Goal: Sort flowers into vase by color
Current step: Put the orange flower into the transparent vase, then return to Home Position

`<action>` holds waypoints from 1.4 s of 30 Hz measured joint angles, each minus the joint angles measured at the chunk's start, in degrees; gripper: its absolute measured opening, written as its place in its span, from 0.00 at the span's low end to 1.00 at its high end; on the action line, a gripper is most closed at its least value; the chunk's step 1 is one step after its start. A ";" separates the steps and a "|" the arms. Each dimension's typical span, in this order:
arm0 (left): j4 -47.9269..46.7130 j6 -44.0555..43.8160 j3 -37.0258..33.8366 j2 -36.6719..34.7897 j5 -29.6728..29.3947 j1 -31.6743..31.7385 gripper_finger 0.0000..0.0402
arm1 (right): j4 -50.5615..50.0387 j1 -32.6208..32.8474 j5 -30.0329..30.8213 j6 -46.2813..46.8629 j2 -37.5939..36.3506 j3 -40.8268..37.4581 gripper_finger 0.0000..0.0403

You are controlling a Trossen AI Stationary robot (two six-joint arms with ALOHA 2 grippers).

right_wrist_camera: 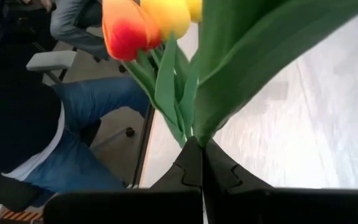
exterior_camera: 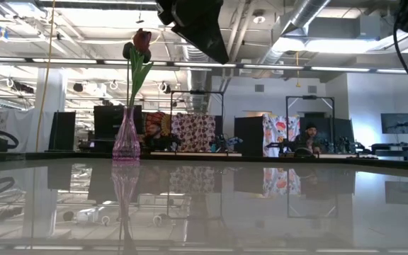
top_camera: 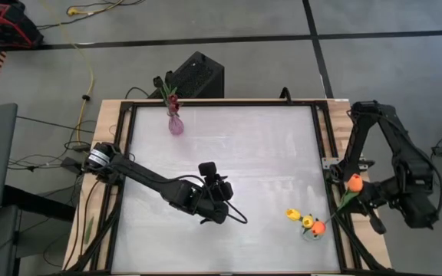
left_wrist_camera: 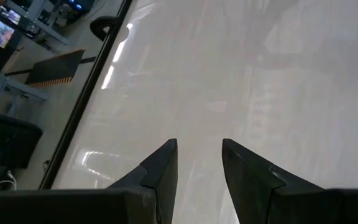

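From above, the pink vase (top_camera: 175,125) stood near the table's far edge, left of centre, with a dark red tulip (top_camera: 172,100) already in it. Only the low view showed that bloom upright above the vase's neck (exterior_camera: 142,40), leaves rising along the stem. Moving right, the left gripper (top_camera: 219,201) hovered over the white table (top_camera: 267,153) near the middle; its wrist camera caught what the overhead missed, the two fingers (left_wrist_camera: 160,168) parted with nothing between them, bare tabletop beyond. Further right, yellow and orange tulips (top_camera: 307,222) stood bunched in a clear glass vase near the table's near right edge. At the far right, the right gripper (top_camera: 367,192) sat just off the table's side, and its own camera showed the jaws clamped tight on a green stem (right_wrist_camera: 194,130), an orange-red head (right_wrist_camera: 126,28) and yellow ones beside it. A seated person's jeans (right_wrist_camera: 86,124) showed behind.
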 joint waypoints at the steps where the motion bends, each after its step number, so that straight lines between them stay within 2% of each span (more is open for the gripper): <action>1: 0.08 -0.03 0.00 0.00 0.03 0.00 0.29 | -0.16 -0.25 0.00 -0.03 -0.12 0.00 0.04; 9: 0.09 -0.04 0.00 0.00 0.03 0.00 0.29 | -0.83 -1.48 -1.27 0.01 0.84 -0.50 0.04; 17: 0.09 0.01 0.00 0.00 0.60 0.00 0.29 | -0.99 -1.59 -2.59 4.24 3.56 -1.86 0.05; 25: 0.95 0.04 0.00 0.00 0.78 0.00 0.29 | -1.54 -1.75 -5.06 7.41 6.48 -1.88 0.20; 31: 0.96 0.02 0.00 0.00 1.15 0.00 0.29 | -2.27 -5.10 -16.88 13.04 6.61 -1.88 0.37; 36: 0.96 0.07 0.00 0.00 1.15 0.00 0.29 | -2.38 -8.37 -28.90 13.78 4.38 -0.36 0.52; 42: 0.96 0.87 0.00 0.00 1.17 -0.03 0.29 | -4.70 -11.94 -32.90 17.39 1.34 3.17 0.56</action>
